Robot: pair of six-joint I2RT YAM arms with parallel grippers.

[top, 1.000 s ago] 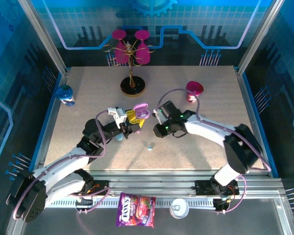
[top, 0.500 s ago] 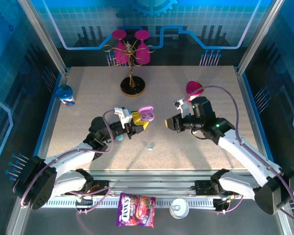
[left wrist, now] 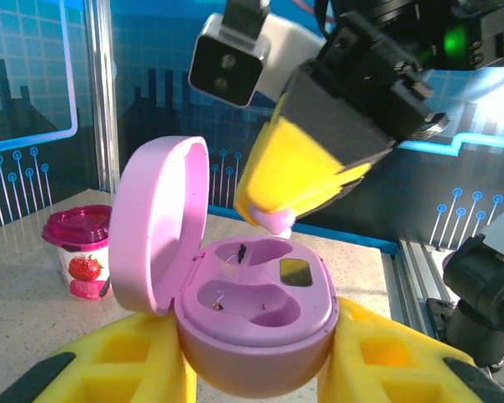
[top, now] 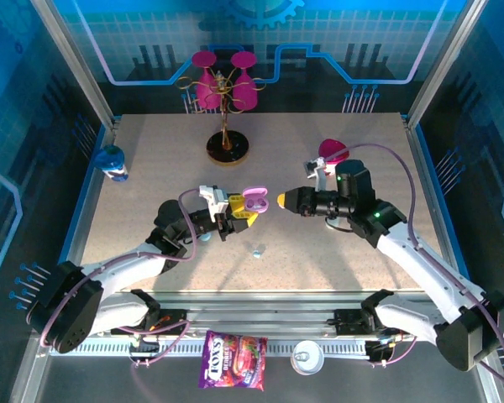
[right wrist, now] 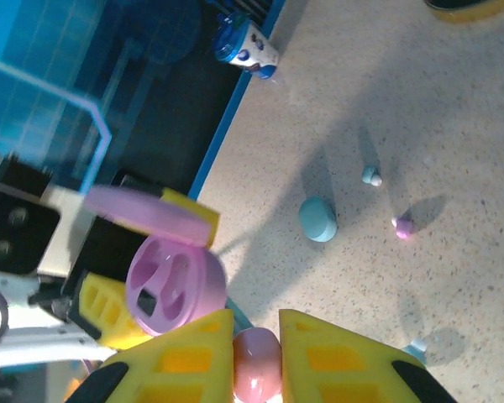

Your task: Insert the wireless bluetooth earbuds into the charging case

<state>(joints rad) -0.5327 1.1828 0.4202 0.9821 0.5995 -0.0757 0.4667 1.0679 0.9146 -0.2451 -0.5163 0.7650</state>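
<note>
Because the bud [right wrist: 256,369] pinched in my right hand [right wrist: 256,326] looks tiny, light and slick, I'd hold its middle firmly, my left hand [left wrist: 252,374] clamping the open case [left wrist: 265,323] by its sides.

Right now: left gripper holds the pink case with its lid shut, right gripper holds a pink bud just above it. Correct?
Not quite: the lid is open, standing up at the side of the case, as the left wrist view shows. The rest stands: the left gripper holds the case, and the right gripper holds a pink bud just above it.
</note>
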